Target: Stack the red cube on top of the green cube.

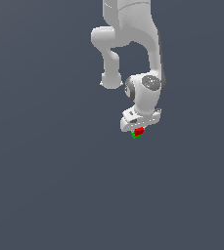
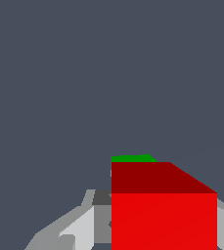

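In the exterior view my white gripper [image 1: 138, 129] points down and is shut on the red cube [image 1: 139, 131]. The red cube sits directly above the green cube [image 1: 136, 136], which lies on the dark grey floor. I cannot tell if the two cubes touch. In the wrist view the red cube [image 2: 163, 215] fills the space between my fingers [image 2: 79, 228]. Only a thin green strip of the green cube [image 2: 131, 158] shows beyond it. The rest of the green cube is hidden by the red cube.
The plain dark grey floor [image 1: 45, 185] spreads all around. The arm's white links [image 1: 128, 29] rise above the gripper at the top of the exterior view. No other objects show.
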Controlling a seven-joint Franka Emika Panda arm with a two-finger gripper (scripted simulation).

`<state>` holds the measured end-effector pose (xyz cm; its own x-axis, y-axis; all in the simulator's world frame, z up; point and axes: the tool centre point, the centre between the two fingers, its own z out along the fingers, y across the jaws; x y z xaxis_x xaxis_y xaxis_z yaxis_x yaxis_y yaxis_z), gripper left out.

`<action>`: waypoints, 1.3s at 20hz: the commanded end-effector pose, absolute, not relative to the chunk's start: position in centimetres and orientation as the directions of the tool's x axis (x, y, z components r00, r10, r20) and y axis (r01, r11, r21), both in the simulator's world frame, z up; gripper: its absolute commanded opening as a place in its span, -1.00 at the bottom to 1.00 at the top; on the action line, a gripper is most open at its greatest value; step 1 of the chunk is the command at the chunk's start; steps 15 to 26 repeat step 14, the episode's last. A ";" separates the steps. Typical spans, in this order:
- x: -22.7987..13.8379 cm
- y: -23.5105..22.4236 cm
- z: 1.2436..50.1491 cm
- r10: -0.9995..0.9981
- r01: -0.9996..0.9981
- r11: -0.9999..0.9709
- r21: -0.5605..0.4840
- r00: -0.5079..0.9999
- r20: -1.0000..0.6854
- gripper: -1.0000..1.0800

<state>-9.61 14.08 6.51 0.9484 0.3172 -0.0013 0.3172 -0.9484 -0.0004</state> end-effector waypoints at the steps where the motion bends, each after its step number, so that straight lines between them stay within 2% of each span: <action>1: -10.0 13.9 6.3 0.317 0.317 -0.948 0.000 0.948 0.000 -1.00; 4: -10.2 13.8 6.2 0.317 0.317 -0.948 0.000 0.948 0.000 -1.00; 5: -10.2 13.8 6.2 0.317 0.317 -0.948 0.000 0.948 0.000 0.92; 26: -10.2 13.8 6.2 0.317 0.317 -0.948 0.000 0.948 0.000 0.92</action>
